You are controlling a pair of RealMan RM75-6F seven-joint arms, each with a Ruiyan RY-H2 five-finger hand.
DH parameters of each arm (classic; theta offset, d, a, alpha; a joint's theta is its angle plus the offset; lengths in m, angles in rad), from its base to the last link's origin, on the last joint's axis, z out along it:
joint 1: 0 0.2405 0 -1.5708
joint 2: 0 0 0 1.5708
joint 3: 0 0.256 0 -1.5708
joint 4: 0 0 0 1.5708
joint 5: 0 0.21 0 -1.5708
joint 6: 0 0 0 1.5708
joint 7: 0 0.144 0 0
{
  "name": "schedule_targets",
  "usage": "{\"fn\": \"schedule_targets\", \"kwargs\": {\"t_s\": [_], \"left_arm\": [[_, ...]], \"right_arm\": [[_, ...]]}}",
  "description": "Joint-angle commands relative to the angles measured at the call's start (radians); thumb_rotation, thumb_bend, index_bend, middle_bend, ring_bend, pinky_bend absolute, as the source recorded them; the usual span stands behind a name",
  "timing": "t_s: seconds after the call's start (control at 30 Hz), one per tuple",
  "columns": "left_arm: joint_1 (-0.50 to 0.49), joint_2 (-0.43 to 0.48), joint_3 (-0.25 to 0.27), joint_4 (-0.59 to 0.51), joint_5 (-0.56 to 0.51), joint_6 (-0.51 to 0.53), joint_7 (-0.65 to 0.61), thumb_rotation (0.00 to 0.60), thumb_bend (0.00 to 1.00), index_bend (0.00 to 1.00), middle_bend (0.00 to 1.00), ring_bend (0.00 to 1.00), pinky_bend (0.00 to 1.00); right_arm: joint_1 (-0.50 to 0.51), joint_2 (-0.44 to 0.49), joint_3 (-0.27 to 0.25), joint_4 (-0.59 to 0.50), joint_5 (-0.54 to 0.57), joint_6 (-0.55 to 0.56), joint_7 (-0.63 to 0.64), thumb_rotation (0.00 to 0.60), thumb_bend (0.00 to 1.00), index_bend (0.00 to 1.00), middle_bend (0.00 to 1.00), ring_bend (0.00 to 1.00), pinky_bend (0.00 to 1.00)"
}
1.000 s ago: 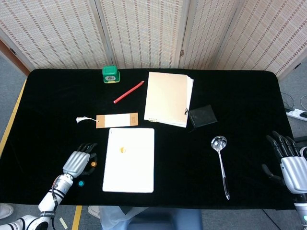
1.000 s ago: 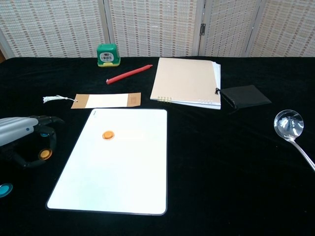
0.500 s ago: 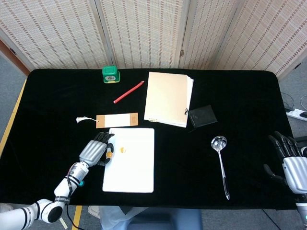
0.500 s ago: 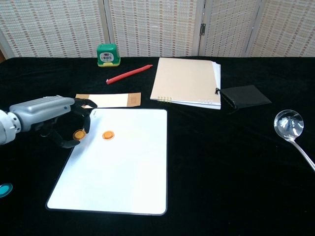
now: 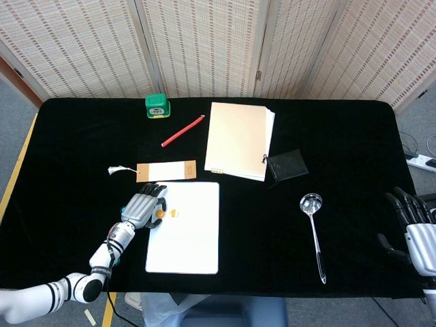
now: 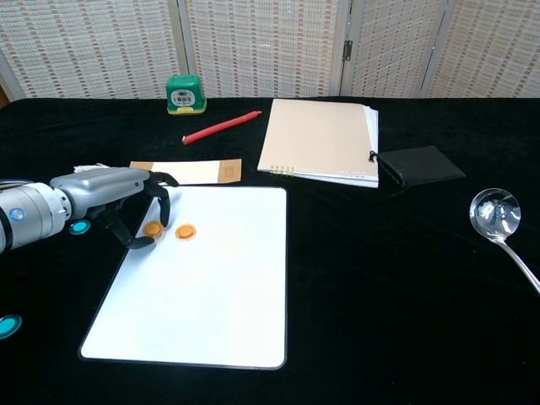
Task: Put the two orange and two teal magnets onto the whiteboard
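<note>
The left hand [image 6: 118,198] pinches one orange magnet [image 6: 153,228] over the whiteboard [image 6: 211,287] edge, beside a second orange magnet [image 6: 186,231] lying on it. Two teal magnets [image 6: 8,326] remain on the table. Right hand [image 5: 417,228] spread

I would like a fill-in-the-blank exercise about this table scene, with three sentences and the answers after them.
1. The left hand holds an ____ magnet at the whiteboard edge.
2. One orange magnet already lies on the ____.
3. The metal ____ lies near the right hand, which holds nothing.

Answers: orange; whiteboard; spoon
</note>
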Motion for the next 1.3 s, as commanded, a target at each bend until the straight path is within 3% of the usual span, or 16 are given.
{"fn": "schedule_targets", "kwargs": {"t_s": [0.03, 0.37, 0.6, 0.87, 1.3], "left_arm": [[-0.003, 0.000, 0.002, 0.005, -0.010, 0.000, 0.002, 0.600, 0.40, 0.50, 0.11, 0.00, 0.00], [-0.016, -0.001, 0.002, 0.014, -0.037, 0.002, 0.005, 0.600, 0.40, 0.48, 0.11, 0.00, 0.00], [-0.017, 0.024, 0.008, -0.017, -0.053, 0.013, 0.018, 0.600, 0.40, 0.35, 0.11, 0.00, 0.00], [0.031, 0.071, 0.012, -0.002, -0.059, 0.056, -0.049, 0.600, 0.40, 0.42, 0.11, 0.00, 0.00], [0.096, 0.075, 0.057, 0.109, -0.039, 0.041, -0.150, 0.600, 0.40, 0.43, 0.11, 0.00, 0.00]], "right_arm": [[0.001, 0.000, 0.000, 0.001, 0.000, -0.002, 0.001, 0.600, 0.37, 0.00, 0.00, 0.00, 0.00], [0.004, -0.001, 0.001, 0.002, 0.003, -0.010, 0.001, 0.600, 0.37, 0.00, 0.00, 0.00, 0.00], [0.002, 0.000, 0.003, 0.001, 0.004, -0.004, 0.003, 0.600, 0.37, 0.00, 0.00, 0.00, 0.00], [0.004, 0.000, 0.004, 0.000, 0.000, -0.005, 0.004, 0.600, 0.37, 0.00, 0.00, 0.00, 0.00], [0.016, 0.000, 0.005, -0.012, -0.008, -0.015, -0.011, 0.600, 0.37, 0.00, 0.00, 0.00, 0.00]]}}
